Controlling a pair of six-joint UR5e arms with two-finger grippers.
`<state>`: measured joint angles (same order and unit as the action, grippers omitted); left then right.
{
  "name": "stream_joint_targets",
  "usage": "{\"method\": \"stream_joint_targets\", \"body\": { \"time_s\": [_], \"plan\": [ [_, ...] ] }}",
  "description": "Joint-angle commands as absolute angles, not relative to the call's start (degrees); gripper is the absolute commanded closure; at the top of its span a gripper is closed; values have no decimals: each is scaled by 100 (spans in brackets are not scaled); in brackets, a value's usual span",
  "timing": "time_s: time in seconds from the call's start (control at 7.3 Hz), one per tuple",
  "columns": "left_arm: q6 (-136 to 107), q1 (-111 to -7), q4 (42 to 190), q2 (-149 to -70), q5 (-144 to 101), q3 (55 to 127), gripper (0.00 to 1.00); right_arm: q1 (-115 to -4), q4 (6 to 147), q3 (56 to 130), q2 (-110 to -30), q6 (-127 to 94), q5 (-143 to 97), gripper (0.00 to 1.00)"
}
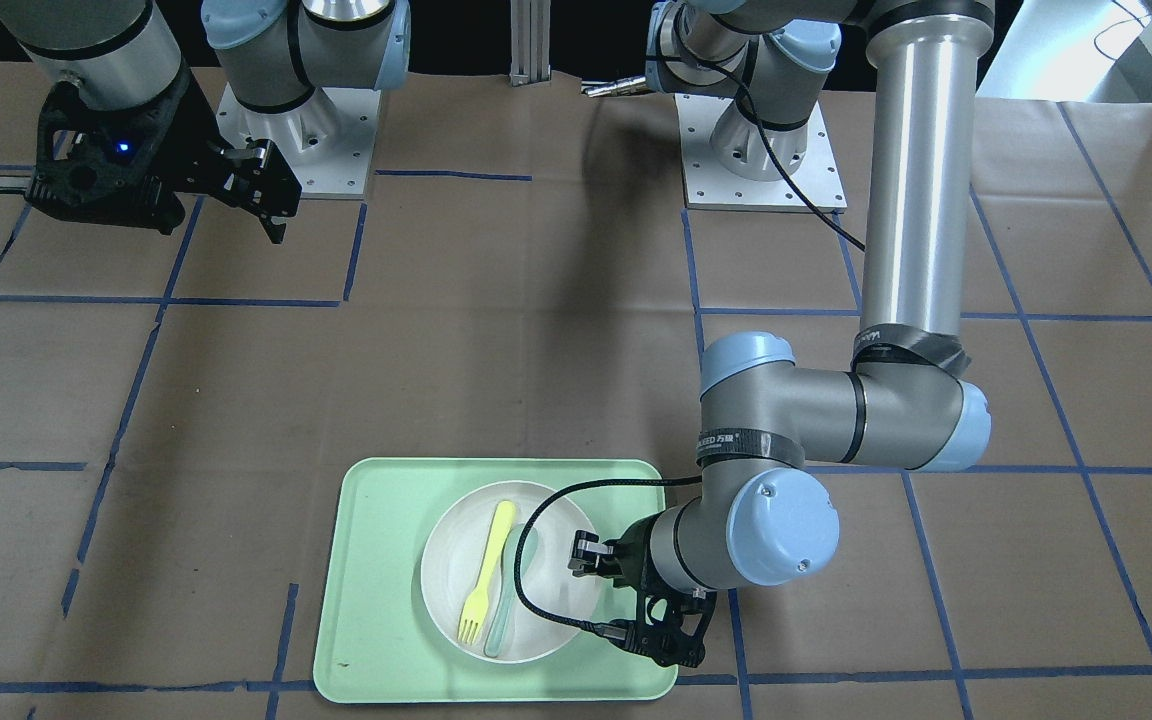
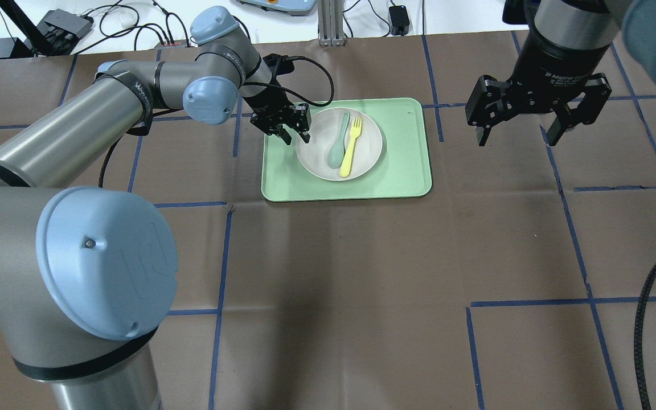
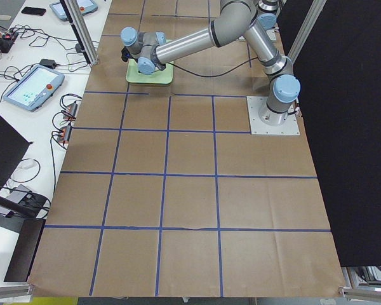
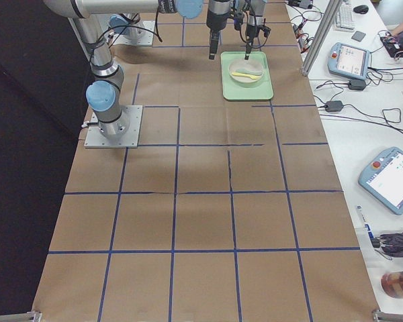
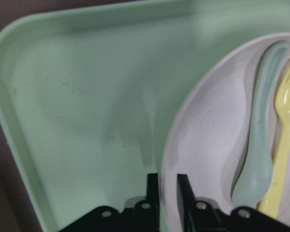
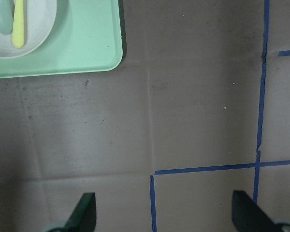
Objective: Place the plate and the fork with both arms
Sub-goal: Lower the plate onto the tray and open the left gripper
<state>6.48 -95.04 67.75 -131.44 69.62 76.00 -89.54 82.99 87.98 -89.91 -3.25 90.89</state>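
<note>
- The brown paper-covered bench, marked with blue tape lines, is stretching bare across the side nearest the robot.
- The right pincer is hovering above the bench off the right side of the mint-green tray, well apart from it. Its fingers are standing wide apart and gripping nothing, with only bench paper showing between them in the right wrist view.
- The left arm is reaching across to the tray's left side, and the left pincer is pointing down at the plate's left edge.
- In the left wrist view, its two fingers are opening and straddling the plate's rim without gripping it, one finger outside over the tray floor and the other inside over the plate.
- The plate is lying flat on the tray, roughly at its middle.
- The fork is lying inside the plate, on its right half, with its tines pointing away from the robot.
- A grey-green spoon is lying in the plate just beside the fork, on its left, with its bowl toward the robot.
</note>
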Motion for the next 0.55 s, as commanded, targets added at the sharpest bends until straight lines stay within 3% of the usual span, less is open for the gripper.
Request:
{"method": "stream_joint_targets", "body": {
  "time_s": [0.0, 0.41],
  "plan": [
    [554, -9501, 7667, -12477, 7118, 7725, 1, -8956, 8306, 8798, -8991, -351, 9088, 0],
    [650, -9379, 8805, -10782, 8672, 8469, 1, -8956, 8358, 8798, -8991, -343, 9088, 0]
  ]
}}
